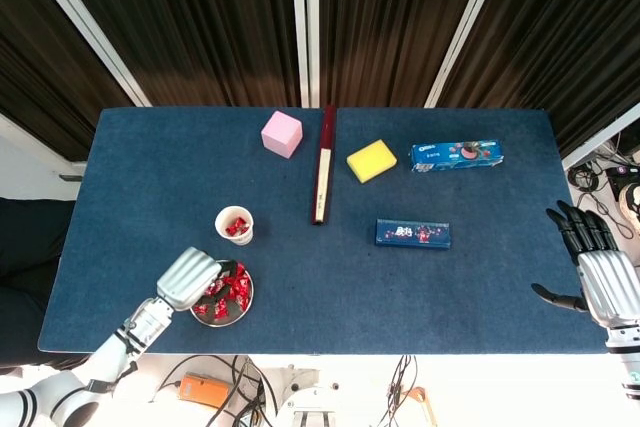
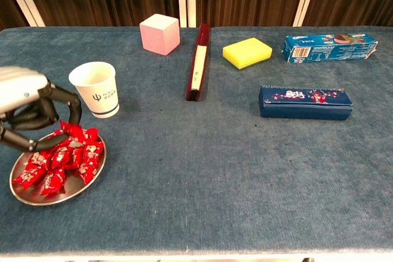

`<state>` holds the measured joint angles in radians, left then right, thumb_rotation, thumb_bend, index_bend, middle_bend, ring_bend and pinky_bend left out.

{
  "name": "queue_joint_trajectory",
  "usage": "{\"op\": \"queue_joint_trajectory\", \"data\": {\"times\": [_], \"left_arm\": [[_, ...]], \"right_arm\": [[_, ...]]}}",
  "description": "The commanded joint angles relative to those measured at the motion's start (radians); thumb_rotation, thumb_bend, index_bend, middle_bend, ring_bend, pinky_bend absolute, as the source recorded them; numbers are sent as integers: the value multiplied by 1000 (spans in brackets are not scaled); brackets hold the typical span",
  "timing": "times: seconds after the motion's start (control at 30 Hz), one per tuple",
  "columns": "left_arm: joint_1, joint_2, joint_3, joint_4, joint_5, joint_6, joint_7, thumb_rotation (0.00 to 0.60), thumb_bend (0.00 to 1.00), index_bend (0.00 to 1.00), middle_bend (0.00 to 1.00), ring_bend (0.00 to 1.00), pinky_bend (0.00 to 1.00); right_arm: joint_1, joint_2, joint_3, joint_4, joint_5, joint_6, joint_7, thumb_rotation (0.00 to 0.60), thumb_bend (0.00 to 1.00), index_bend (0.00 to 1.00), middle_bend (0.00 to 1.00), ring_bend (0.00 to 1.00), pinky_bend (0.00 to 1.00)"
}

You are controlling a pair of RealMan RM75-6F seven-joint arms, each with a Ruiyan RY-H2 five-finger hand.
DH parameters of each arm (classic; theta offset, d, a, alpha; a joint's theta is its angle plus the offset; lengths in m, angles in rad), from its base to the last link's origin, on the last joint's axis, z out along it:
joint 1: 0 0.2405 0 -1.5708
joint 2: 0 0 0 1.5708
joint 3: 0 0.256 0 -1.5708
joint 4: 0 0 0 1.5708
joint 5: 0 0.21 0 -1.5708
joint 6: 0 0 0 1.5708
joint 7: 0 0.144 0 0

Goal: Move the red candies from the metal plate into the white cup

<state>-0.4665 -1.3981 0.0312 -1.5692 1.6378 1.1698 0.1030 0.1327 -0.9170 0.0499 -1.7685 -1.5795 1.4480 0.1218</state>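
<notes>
While your left hand hangs over the metal plate, this is how the table stands, with every place given from the white cup.

Red candies (image 2: 58, 161): heaped on the metal plate (image 2: 24, 192), just in front of the white cup (image 2: 96, 89) and slightly to its left; one wrapper at the pile's far edge sticks up right under your fingertips. The head view shows a few more red candies inside the cup (image 1: 236, 228).

Left hand (image 2: 27, 111): just left of the cup and above the far-left part of the plate. Its fingers (image 2: 69, 105) are curled downward like a claw toward the raised wrapper; whether they have hold of it cannot be told from either view.

Right hand (image 1: 598, 272): well apart from the cup, off the table's right edge, fingers spread and holding nothing.

Pink cube (image 2: 159, 34): behind the cup, a little to its right.

Dark red box (image 2: 197, 62): long and narrow, right of the cup, running front to back.

Yellow sponge (image 2: 247, 52): further right, beyond the red box.

Dark blue box (image 2: 305, 102): well to the cup's right, lying flat.

Blue cookie pack (image 2: 328, 46): far right and behind, near the table's back corner.
</notes>
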Motion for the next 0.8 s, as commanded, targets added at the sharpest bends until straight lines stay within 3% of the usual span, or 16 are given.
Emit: {"op": "queue_joint_trajectory", "data": {"times": [0.03, 0.2, 0.4, 0.63, 0.8], "left_arm": [[-24, 10, -74, -31, -59, 15, -29, 600, 447, 614, 942, 873, 751], [-78, -3, -159, -44, -140, -31, 14, 600, 444, 613, 942, 873, 751], [-128, -38, -222, -21, -281, -101, 89, 600, 440, 612, 942, 873, 751], [-138, -52, -228, 0, -386, -119, 180, 600, 416, 555, 938, 871, 751], [-116, -31, -200, -31, -416, -82, 273, 600, 325, 453, 934, 864, 749]], "right_arm": [[2, 1, 1, 2, 0, -2, 1, 600, 209, 0, 26, 0, 63], [5, 1, 4, 7, 4, -5, 9, 600, 207, 0, 27, 0, 63], [4, -1, 4, 21, 13, -8, 28, 600, 209, 0, 27, 0, 63], [5, -3, 6, 35, 22, -15, 44, 600, 207, 0, 27, 0, 63], [9, -2, 6, 35, 18, -18, 45, 600, 208, 0, 27, 0, 63]]}}
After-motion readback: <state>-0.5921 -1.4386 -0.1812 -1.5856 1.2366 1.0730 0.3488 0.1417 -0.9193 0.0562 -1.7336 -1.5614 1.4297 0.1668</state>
